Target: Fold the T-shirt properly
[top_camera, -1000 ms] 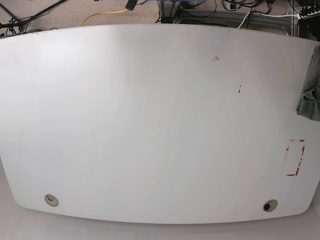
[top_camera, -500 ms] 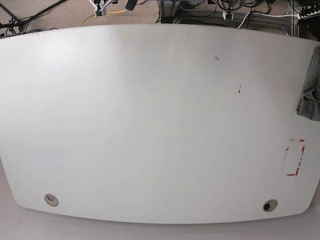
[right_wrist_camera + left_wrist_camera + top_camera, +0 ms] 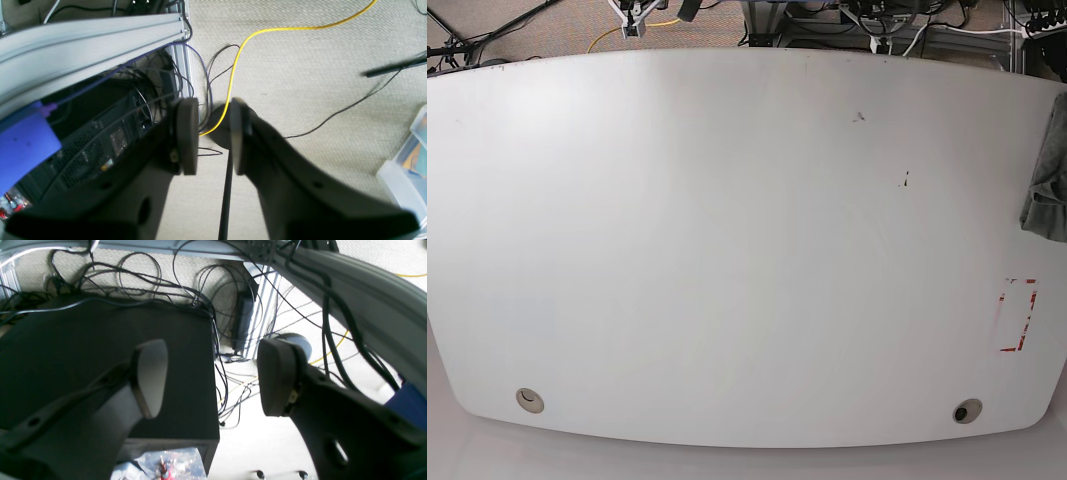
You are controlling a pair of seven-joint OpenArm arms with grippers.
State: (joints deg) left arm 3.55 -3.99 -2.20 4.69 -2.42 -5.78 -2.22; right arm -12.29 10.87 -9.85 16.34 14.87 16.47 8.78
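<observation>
The grey T-shirt (image 3: 1049, 180) lies bunched at the far right edge of the white table (image 3: 727, 250), mostly cut off by the frame. Both arms hang beyond the table's far edge, and only small parts of them peek in at the top of the base view. In the left wrist view my left gripper (image 3: 213, 373) is open wide over the floor, with nothing between its fingers. My right gripper (image 3: 210, 133) has its pads a narrow gap apart and holds nothing. Neither wrist view shows the T-shirt.
A red tape outline (image 3: 1017, 315) marks the table's right side, with two round grommets (image 3: 529, 400) (image 3: 968, 411) near the front edge. Behind the table are a black box (image 3: 100, 340), tangled cables, a yellow cable (image 3: 267, 31) and a clear plastic bin (image 3: 407, 166).
Small parts of both arms have come into view at the top edge of the base view. The T-shirt has not moved.
</observation>
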